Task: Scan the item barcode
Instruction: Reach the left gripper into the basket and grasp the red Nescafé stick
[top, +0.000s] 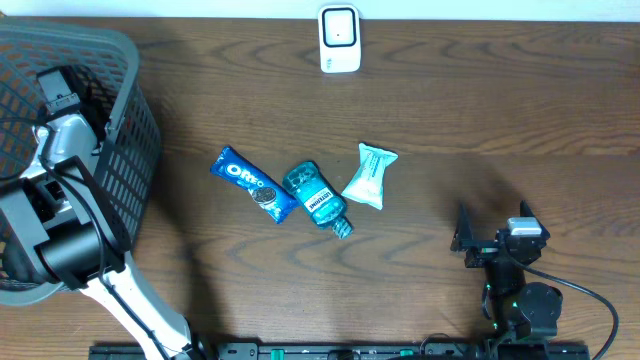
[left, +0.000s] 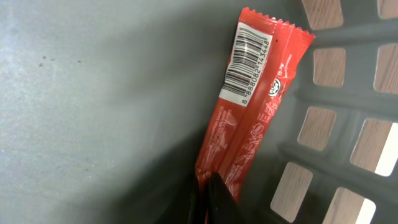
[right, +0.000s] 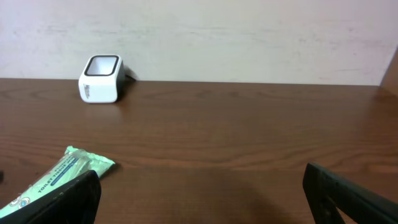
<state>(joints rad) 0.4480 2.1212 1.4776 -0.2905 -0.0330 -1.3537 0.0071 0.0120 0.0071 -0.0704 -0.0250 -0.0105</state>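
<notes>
In the left wrist view a red snack packet (left: 249, 118) lies inside the grey basket (left: 93, 93), leaning against its lattice wall. A white barcode label (left: 245, 59) faces the camera near the packet's top end. My left gripper (left: 206, 190) is shut on the packet's lower end, its dark fingers pinched together on the wrapper. The white scanner (top: 339, 38) stands at the table's far edge and also shows as the scanner (right: 101, 78) in the right wrist view. My right gripper (top: 493, 225) rests open above the table at the front right, holding nothing.
The grey mesh basket (top: 125, 150) fills the table's left end. A blue Oreo pack (top: 253, 185), a teal mouthwash bottle (top: 317, 197) and a green-white wipes pack (top: 370, 176) lie mid-table. The wipes pack (right: 62, 174) sits beside my right gripper's left finger.
</notes>
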